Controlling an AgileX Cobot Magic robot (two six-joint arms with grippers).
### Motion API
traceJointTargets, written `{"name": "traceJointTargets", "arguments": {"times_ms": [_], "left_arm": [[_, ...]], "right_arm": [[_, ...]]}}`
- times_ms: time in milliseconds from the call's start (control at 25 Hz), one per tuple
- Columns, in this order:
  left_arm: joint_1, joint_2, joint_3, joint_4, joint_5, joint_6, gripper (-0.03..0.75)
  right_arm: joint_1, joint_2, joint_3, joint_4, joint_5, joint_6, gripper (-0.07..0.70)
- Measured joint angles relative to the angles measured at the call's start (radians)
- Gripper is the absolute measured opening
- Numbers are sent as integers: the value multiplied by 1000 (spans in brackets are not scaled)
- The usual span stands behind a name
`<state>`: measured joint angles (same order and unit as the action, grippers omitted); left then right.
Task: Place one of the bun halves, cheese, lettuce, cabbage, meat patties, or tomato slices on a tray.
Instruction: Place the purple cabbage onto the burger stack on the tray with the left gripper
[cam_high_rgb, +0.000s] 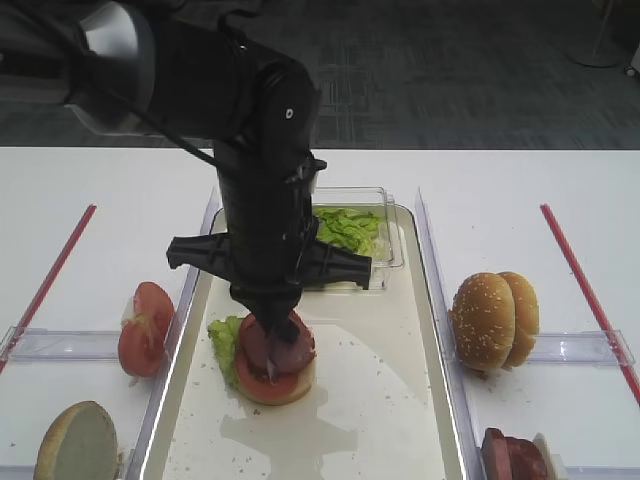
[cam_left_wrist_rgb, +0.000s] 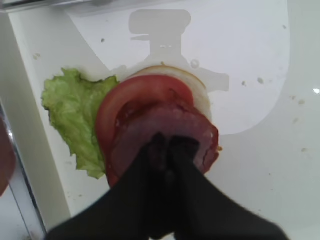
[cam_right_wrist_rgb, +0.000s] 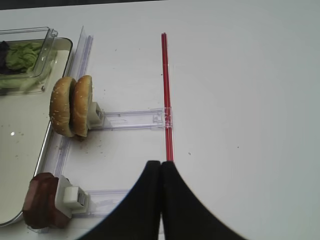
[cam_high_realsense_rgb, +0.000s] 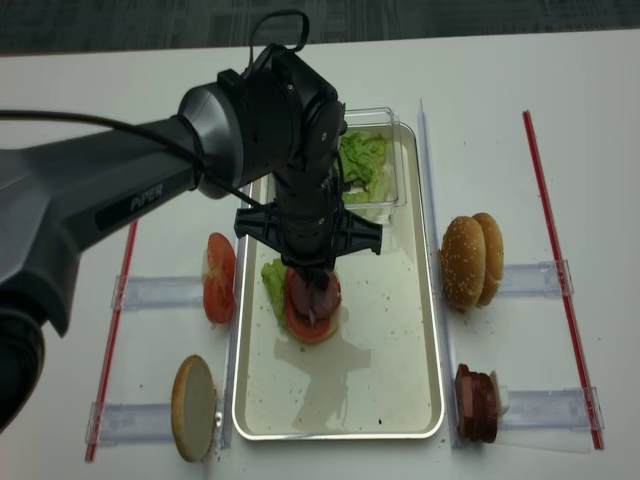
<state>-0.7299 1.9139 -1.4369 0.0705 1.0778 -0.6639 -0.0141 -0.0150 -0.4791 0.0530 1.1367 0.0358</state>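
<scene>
On the tray (cam_high_rgb: 400, 400) lies a stack: bun half (cam_left_wrist_rgb: 200, 90), lettuce (cam_left_wrist_rgb: 70, 110), tomato slice (cam_left_wrist_rgb: 135, 92) and meat patty (cam_left_wrist_rgb: 165, 125) on top. My left gripper (cam_left_wrist_rgb: 170, 142) points straight down at the patty, shut on a few thin dark cabbage shreds (cam_high_rgb: 271, 368) that hang onto the meat. My right gripper (cam_right_wrist_rgb: 160, 164) is shut with nothing in it, well above the bare table right of the tray. Two upright bun halves (cam_high_rgb: 492, 320) and spare meat patties (cam_high_rgb: 515, 458) stand in holders right of the tray.
A clear box (cam_high_rgb: 350, 228) of lettuce sits at the tray's far end, with dark shreds (cam_right_wrist_rgb: 4, 50) in it. Left of the tray are tomato slices (cam_high_rgb: 145, 328) and a bun half (cam_high_rgb: 75, 445). Red strips (cam_high_rgb: 580, 270) run down both sides.
</scene>
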Motion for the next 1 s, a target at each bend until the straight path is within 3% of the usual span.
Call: {"name": "traceJointTargets", "arguments": {"times_ms": [400,760,1000], "left_arm": [[1,0,0,0,0,2,50],[1,0,0,0,0,2,226],[1,0,0,0,2,2,249]], "right_arm": [[0,0,0,0,0,0,36],[0,0,0,0,0,0,36],[0,0,0,0,0,0,36]]}}
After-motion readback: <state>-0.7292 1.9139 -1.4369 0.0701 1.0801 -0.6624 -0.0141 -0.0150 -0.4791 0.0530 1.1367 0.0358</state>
